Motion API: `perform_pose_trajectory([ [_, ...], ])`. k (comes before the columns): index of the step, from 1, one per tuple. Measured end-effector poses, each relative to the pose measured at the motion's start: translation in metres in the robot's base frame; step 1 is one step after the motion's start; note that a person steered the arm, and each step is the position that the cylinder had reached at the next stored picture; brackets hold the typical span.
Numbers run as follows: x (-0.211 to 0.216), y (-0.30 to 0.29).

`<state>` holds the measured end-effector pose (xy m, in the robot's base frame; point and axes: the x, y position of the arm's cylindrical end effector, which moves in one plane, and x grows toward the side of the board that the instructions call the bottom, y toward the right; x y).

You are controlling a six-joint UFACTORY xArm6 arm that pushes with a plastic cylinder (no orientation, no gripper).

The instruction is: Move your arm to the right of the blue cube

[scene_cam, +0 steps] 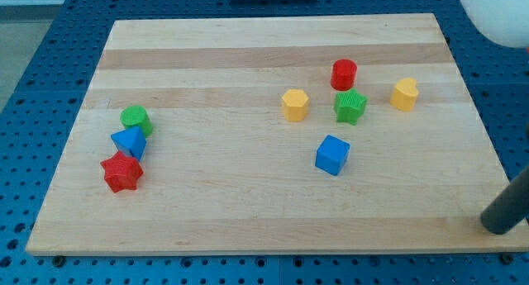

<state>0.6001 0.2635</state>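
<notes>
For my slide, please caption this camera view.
Tip at the board's lower right edge, well right of the blue cube.

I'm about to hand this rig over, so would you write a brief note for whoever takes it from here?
My tip: at the view's lower right, just inside the board's right edge, touching no block.
Blue cube: right of the board's centre, standing alone, below the green star. A second blue block, more wedge-like, sits in the cluster at the view's left and is not the target.
Done: my tip is already on the cube's right side, but well away from it and lower in the view.
Left: slide up and leftward to stop close beside the cube's right face without pushing it.
</notes>
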Motion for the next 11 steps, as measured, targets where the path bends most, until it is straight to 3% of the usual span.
perform_pose_trajectory([
  [1,-0.002,0.015],
  [3,-0.041,-0.009],
  [8,-0.047,-0.041],
  [11,-0.081,-0.096],
])
